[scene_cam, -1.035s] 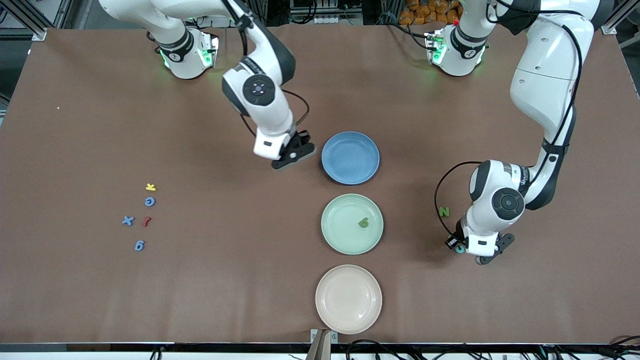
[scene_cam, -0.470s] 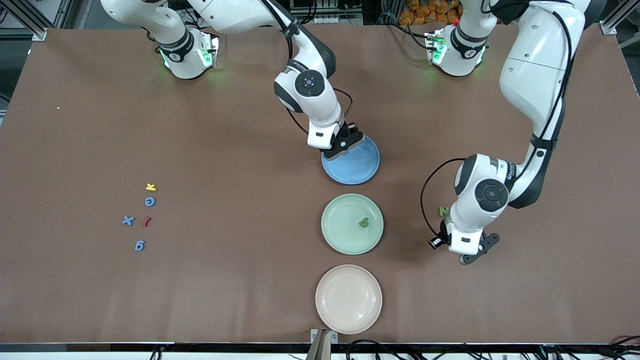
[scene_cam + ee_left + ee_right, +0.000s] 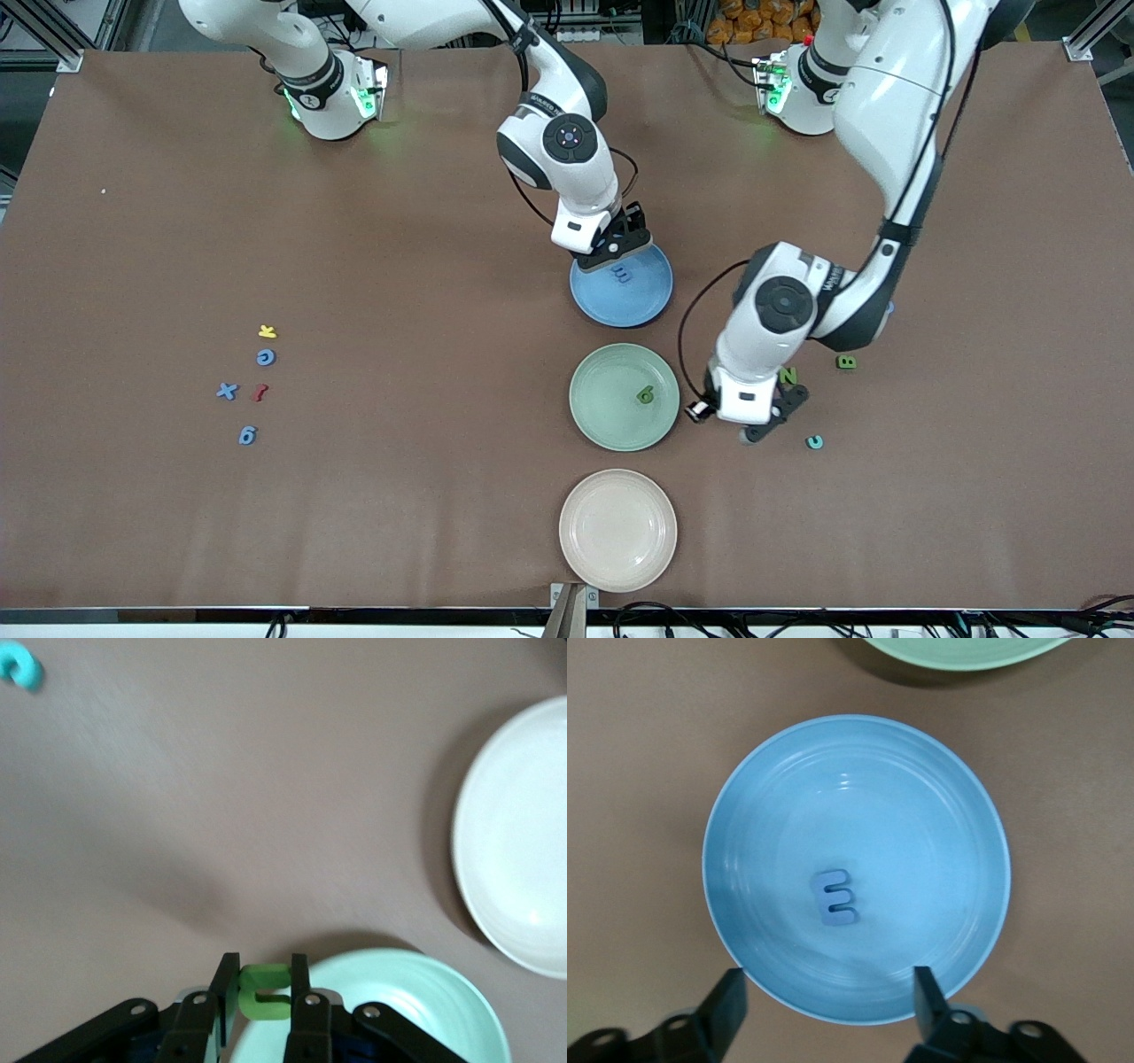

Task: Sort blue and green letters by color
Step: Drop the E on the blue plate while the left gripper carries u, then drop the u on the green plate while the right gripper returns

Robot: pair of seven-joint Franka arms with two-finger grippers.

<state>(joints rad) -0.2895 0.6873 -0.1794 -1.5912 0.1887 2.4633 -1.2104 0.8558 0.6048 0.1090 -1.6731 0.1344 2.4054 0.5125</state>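
My right gripper (image 3: 613, 255) is open over the rim of the blue plate (image 3: 647, 299). A blue letter E (image 3: 622, 276) lies in that plate, and it also shows in the right wrist view (image 3: 835, 897) past the open gripper (image 3: 828, 981). My left gripper (image 3: 764, 424) is shut on a green letter (image 3: 266, 992), over the table at the edge of the green plate (image 3: 602, 412). A green 6 (image 3: 645, 395) lies in the green plate. A green N (image 3: 788, 376) and B (image 3: 846, 361) lie by the left arm. Three blue pieces (image 3: 247, 435) lie toward the right arm's end.
A pale pink plate (image 3: 617, 530) sits nearest the front camera. A teal piece (image 3: 813, 441) lies beside my left gripper. A yellow letter (image 3: 267, 332) and a red squiggle (image 3: 260, 392) lie among the blue pieces.
My right gripper reached the blue plate, opened, and the blue E now lies in it. My left arm moved from the teal piece toward the green plate with the green letter.
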